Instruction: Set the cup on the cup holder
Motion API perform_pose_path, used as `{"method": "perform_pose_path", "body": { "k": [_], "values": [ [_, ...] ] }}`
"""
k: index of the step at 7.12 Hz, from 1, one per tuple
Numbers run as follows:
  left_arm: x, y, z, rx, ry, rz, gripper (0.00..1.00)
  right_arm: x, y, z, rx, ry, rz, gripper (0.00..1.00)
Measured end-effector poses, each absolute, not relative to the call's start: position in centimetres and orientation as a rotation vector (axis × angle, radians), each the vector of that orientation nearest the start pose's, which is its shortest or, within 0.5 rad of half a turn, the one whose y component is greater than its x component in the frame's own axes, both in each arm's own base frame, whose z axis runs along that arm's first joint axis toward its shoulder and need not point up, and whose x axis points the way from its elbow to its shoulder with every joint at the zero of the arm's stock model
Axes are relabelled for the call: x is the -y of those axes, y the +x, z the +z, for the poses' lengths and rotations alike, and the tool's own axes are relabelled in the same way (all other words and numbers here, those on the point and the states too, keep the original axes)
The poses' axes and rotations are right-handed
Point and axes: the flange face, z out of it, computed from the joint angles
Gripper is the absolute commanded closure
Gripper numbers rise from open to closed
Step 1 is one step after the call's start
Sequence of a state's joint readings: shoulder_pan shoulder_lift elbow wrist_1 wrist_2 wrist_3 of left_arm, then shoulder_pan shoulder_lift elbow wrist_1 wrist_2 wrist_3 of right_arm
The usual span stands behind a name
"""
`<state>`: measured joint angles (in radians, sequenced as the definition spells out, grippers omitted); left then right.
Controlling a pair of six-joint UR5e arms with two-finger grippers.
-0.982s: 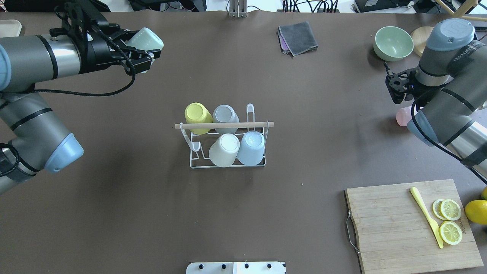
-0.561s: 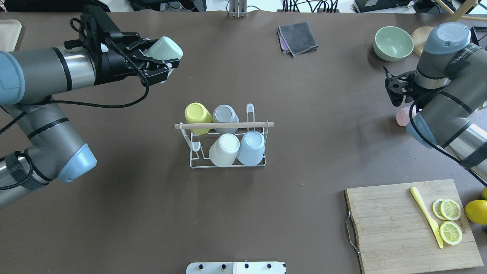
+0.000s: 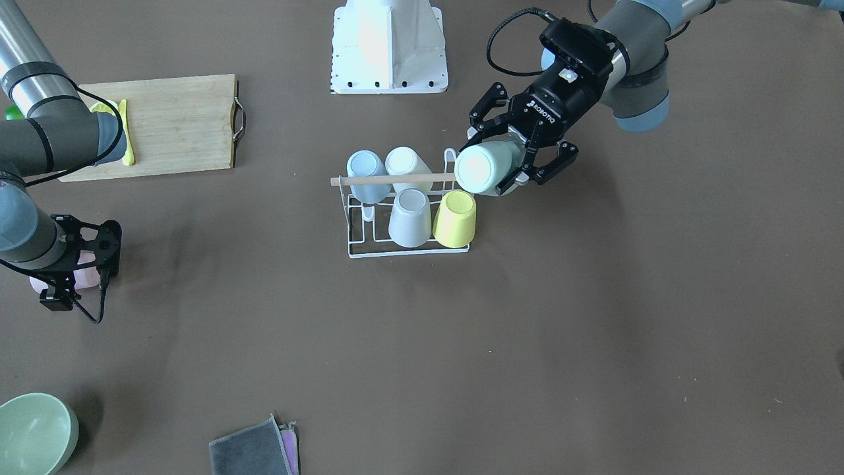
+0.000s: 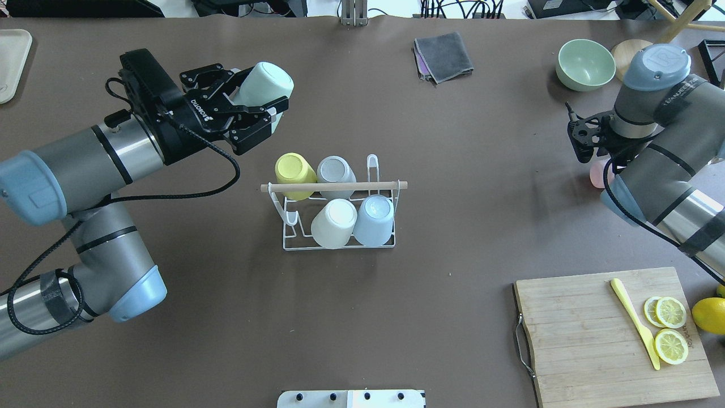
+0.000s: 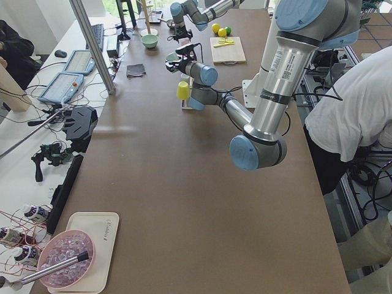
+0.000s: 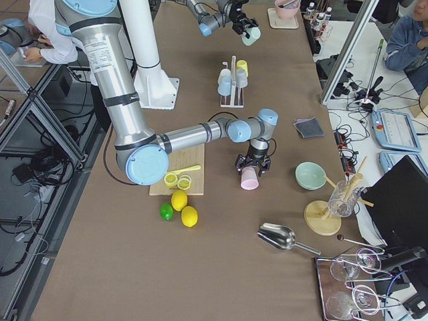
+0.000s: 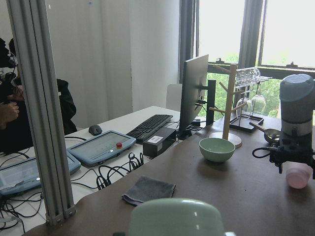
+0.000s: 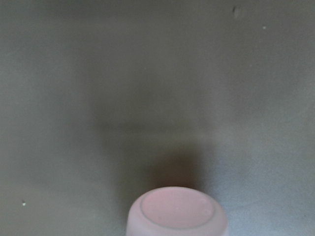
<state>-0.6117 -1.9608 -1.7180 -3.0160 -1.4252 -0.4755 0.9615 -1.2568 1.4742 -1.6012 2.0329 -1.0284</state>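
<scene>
The left hand is closed on a mint-green cup, one finger on either side of its wall. The cup is held on its side above the table, closed base pointing away from the wrist. In the overhead view the cup is beyond the far left corner of the cup holder and apart from it. In the front-facing view it overlaps the end of the wooden rod on the robot's left, so contact cannot be judged there. The cup holder stands upright mid-table and carries four inverted cups. A yellow cup and a grey cup are in the far row. A cream cup and a light blue cup are in the near row. A bare prong stands at the near left and another at the far right. The right hand points down directly over a pink cup, which lies on its side on the table well to the right of the holder. Its fingers are spread. A cutting board with lemon slices lies at the near right.
</scene>
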Motion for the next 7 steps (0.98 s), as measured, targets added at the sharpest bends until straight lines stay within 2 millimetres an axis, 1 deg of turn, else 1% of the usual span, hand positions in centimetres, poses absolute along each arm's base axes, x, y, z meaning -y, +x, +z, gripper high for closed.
{"method": "perform_pose_path", "body": {
  "k": [1, 3, 4, 5, 6, 7],
  "values": [
    [42.3, 37.3, 22.1, -1.252, 1.579, 0.124, 1.0, 56.6, -28.8, 55.2, 0.464, 0.311, -1.644, 0.03],
    [38.3, 39.7, 22.0, -1.279, 1.645, 0.086, 1.0, 56.5, -28.7, 55.6, 0.463, 0.306, -1.643, 0.2],
    [35.8, 41.2, 22.4, -1.277, 1.675, 0.076, 1.0, 56.3, -28.6, 55.9, 0.462, 0.302, -1.641, 0.32],
    [33.7, 42.4, 22.9, -1.268, 1.695, 0.071, 1.0, 56.3, -28.6, 56.0, 0.462, 0.298, -1.632, 0.45],
    [31.9, 43.1, 23.7, -1.26, 1.72, 0.076, 1.0, 56.2, -28.5, 55.9, 0.463, 0.295, -1.615, 0.61],
    [30.7, 43.5, 25.0, -1.253, 1.748, 0.088, 1.0, 56.3, -28.4, 55.7, 0.464, 0.297, -1.6, 0.83]
  ]
}}
